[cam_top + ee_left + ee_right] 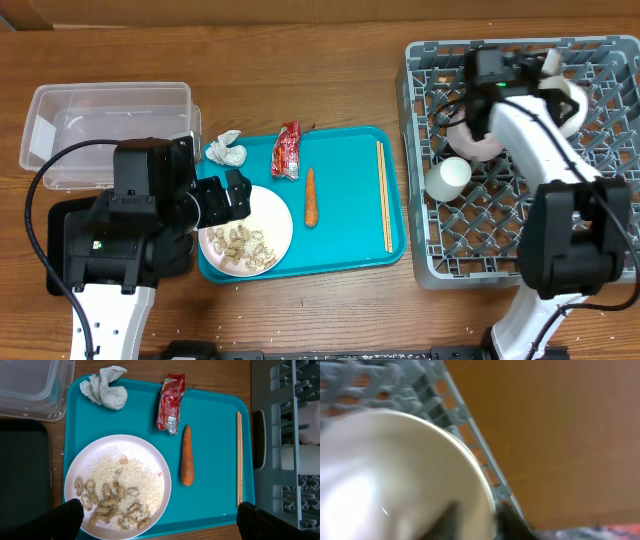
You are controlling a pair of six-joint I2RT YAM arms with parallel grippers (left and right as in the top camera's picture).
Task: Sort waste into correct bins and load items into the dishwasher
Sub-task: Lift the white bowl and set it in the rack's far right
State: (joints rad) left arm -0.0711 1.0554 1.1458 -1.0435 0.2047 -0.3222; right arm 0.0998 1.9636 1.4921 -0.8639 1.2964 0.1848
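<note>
— Inside the grey lattice rack (600,240), far right corner: a smooth round white bowl (572,103) among the pegs, right gripper (545,66) close against it.
— Clamped?
— Too blurred; can't tell. Left gripper (232,195), jaws wide apart, hangs left of the rack over the plate (283,222); teal tray (350,150) with carrot and chopsticks between.

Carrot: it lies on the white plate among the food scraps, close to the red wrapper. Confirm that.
Not right. The carrot is not on the white plate or among the food scraps. It lies on the bare floor of the teal tray, beside the plate and apart from it, as the left wrist view shows. It is close to the red wrapper.
</note>
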